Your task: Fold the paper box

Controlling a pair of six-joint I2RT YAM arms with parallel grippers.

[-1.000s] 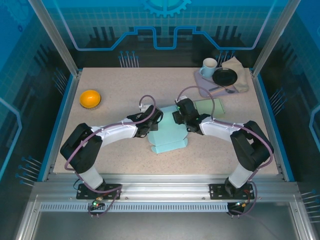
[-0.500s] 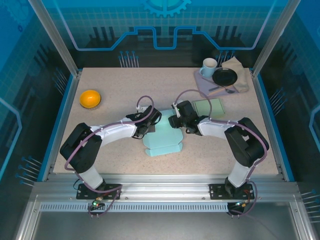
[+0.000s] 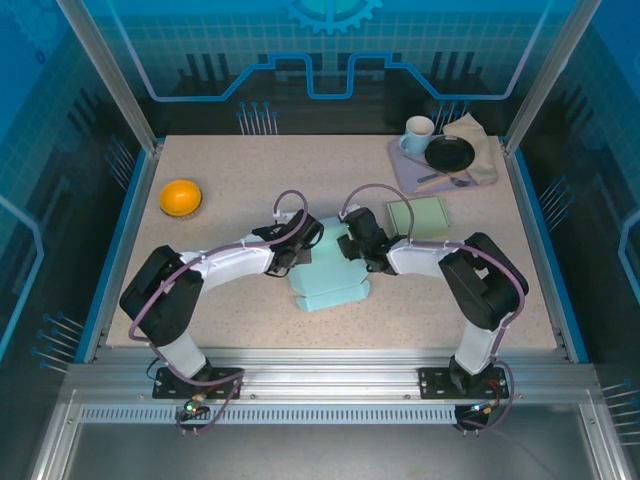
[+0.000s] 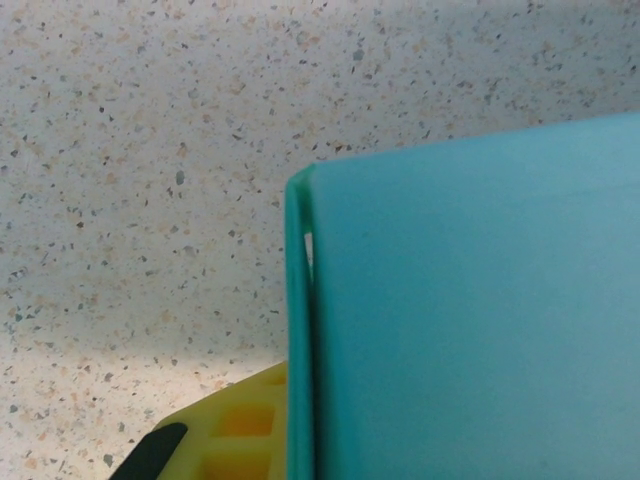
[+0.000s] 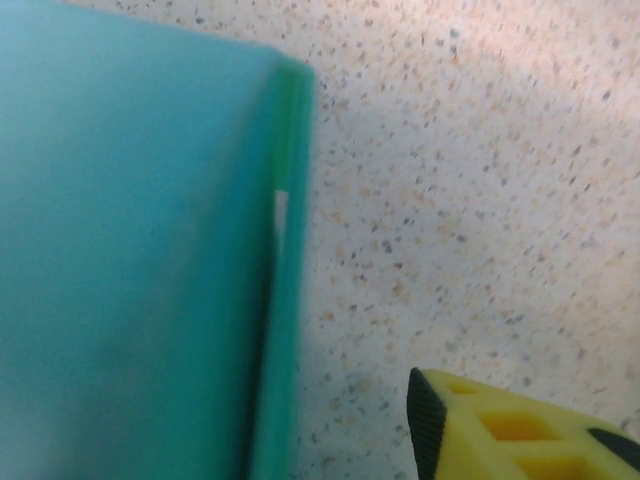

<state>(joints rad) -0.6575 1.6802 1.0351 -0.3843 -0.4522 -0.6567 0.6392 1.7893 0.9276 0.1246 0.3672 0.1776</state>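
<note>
Right pincer now nearer paper box

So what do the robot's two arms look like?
The left arm and right arm match: white shells between black joints, a purplish cable looping along each, black bases bolted to a metal rail. The fingers are yellow plastic with square cut-outs and black pads.

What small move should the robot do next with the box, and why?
Probably close the right gripper on the paper box's right wall: its yellow finger stands off that wall, while the left gripper seems to pinch the opposite wall.
</note>
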